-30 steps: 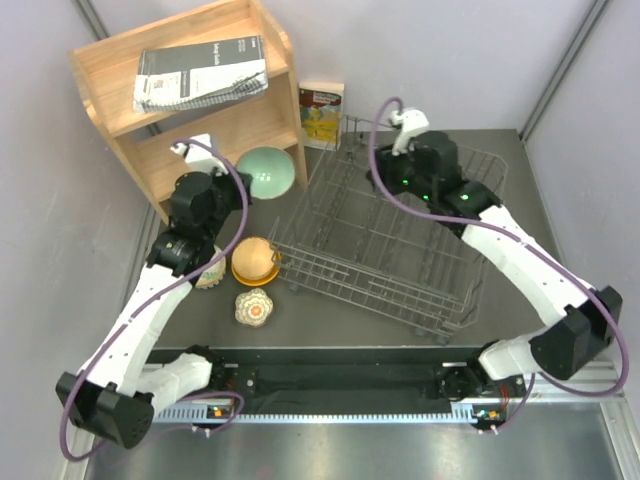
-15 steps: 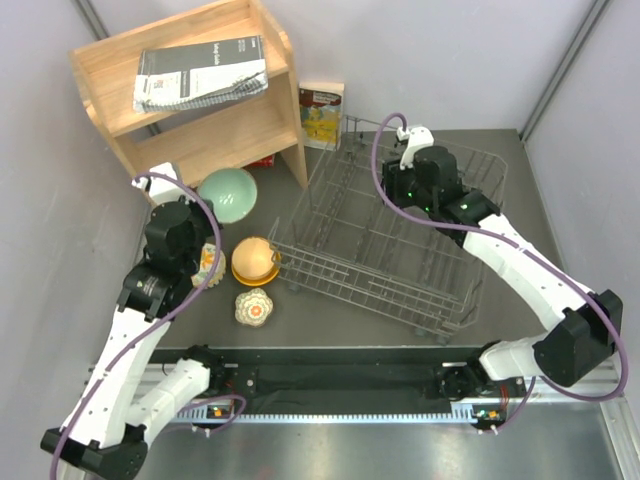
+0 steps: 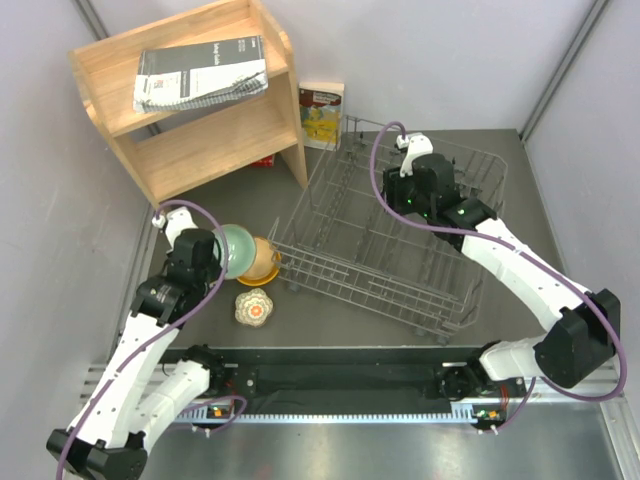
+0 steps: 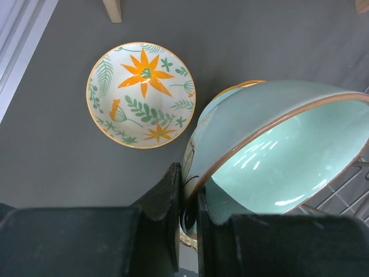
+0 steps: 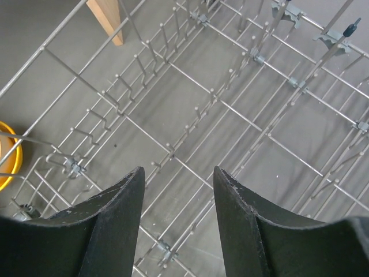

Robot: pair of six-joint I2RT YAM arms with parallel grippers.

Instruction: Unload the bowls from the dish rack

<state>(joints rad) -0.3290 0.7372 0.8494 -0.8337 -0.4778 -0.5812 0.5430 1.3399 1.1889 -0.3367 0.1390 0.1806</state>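
- Our left tool (image 4: 187, 213) grips the teal bowl (image 4: 277, 156) by its rim, tilted above the orange bowl (image 3: 264, 264).
- Our right tool (image 5: 179, 190), jaws apart, hangs over the rack (image 3: 375, 285); we see no bowl beneath it.
- We judge that only this set-down is left.
- Bare surface (image 4: 242, 40) lies ahead of the left tool, the flowered bowl (image 4: 141, 95) ahead-left, rack wires close on its right.

I see a 2-tier wooden shelf (image 3: 210, 130) at the far left of the dark tabletop (image 3: 310, 318), a spiral-bound booklet (image 3: 200, 72) lying on its top tier, a small red item (image 3: 264, 160) beneath it, and a yellow-covered book (image 3: 321, 115) standing just beside its right leg.
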